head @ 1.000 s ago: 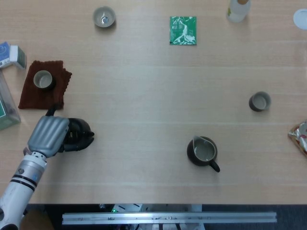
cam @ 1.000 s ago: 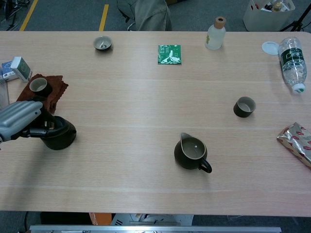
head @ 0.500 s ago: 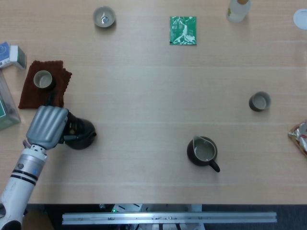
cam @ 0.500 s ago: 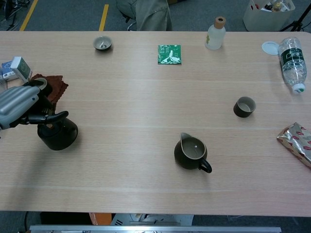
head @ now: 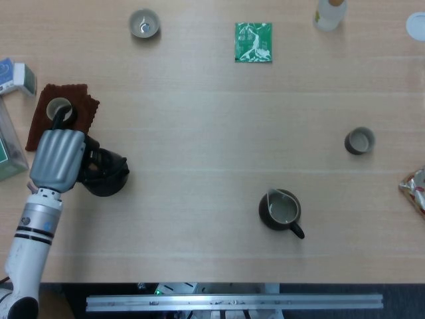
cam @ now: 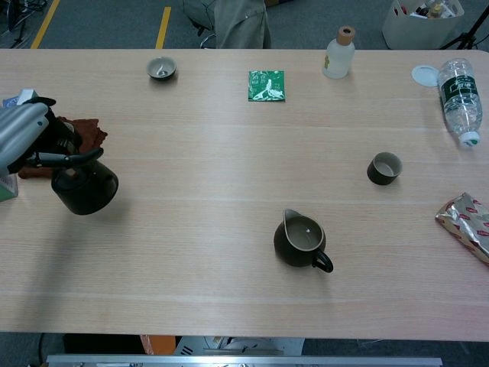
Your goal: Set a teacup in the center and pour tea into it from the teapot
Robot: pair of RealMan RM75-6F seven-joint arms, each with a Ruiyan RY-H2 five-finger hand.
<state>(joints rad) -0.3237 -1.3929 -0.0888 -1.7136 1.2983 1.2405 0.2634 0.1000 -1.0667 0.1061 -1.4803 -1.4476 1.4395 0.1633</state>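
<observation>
Teapot (cam: 85,189): black; pitcher (cam: 302,241): dark brown with a pale inside; cup (cam: 384,167): dark outside, pale inside; small bowl (cam: 161,68): grey. Cloth (head: 74,109): reddish brown; packet (head: 253,42): green with a white pattern; foil bag (cam: 466,222): shiny gold and silver. Table (cam: 229,138): light wood grain; left hand (head: 58,159): silver-grey with black fingers.

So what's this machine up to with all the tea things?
It is making a tea pour. Its left hand grips a dark teapot at the table's left side, apparently lifted a little. A teacup sits over to the right, not in the middle, and a small pitcher stands nearer the front. Two more cups sit on the left: one on a brown cloth, one at the far edge. No right hand shows.
</observation>
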